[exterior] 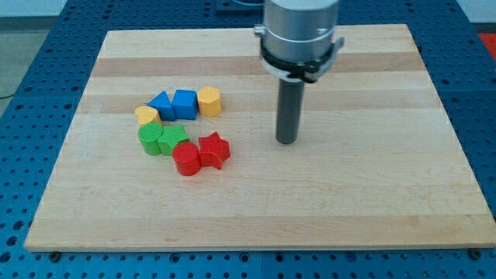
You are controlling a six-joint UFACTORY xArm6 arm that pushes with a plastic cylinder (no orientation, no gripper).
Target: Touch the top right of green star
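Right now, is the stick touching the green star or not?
Not touching. My tip rests on bare board, well to the view's right of the green star, with the red star nearer to it.

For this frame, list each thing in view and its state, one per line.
my tip: on the board, clear right of all blocks, touching none
green star: untouched, packed between green cylinder and red cylinder
red star: against red cylinder
blue triangle, blue cube, yellow hexagon: close row above
yellow heart: flat, left of the row
wooden board: level
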